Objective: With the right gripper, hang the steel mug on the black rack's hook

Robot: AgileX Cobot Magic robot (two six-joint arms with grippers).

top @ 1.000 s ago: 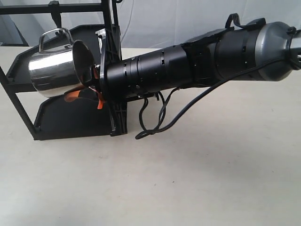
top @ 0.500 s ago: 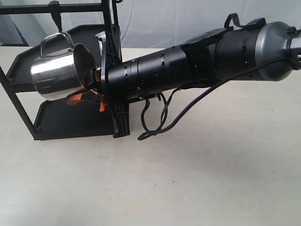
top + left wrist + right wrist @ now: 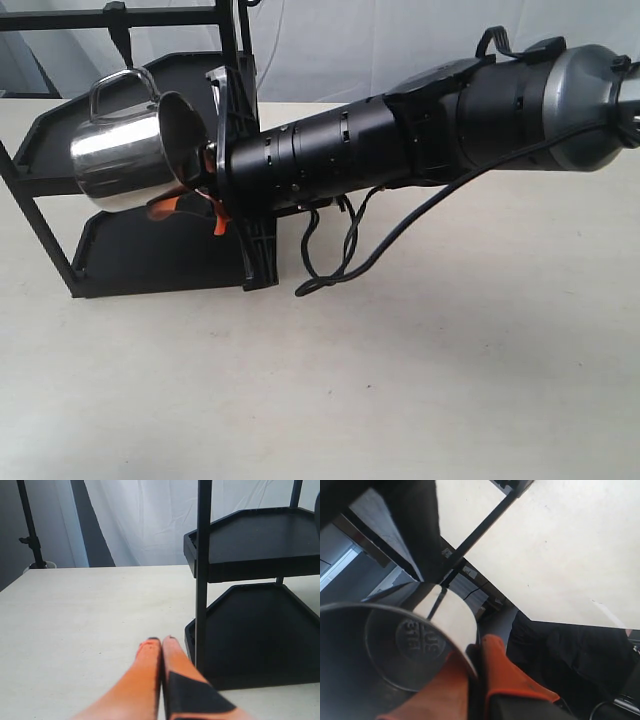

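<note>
Right gripper (image 3: 190,195) jaws pinching the steel mug (image 3: 118,160) by its rim, tipped sideways with handle up toward the black rack (image 3: 150,250) crossbar hook (image 3: 120,38); left gripper (image 3: 161,645) jaws pressed together.

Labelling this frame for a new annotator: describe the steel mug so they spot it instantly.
Find the black rack at the table's left. The steel mug is in front of its upper tray, tipped sideways, its rim pinched by the right end effector. It is the only mirror-shiny object, its looped handle up, just below the top crossbar.
</note>
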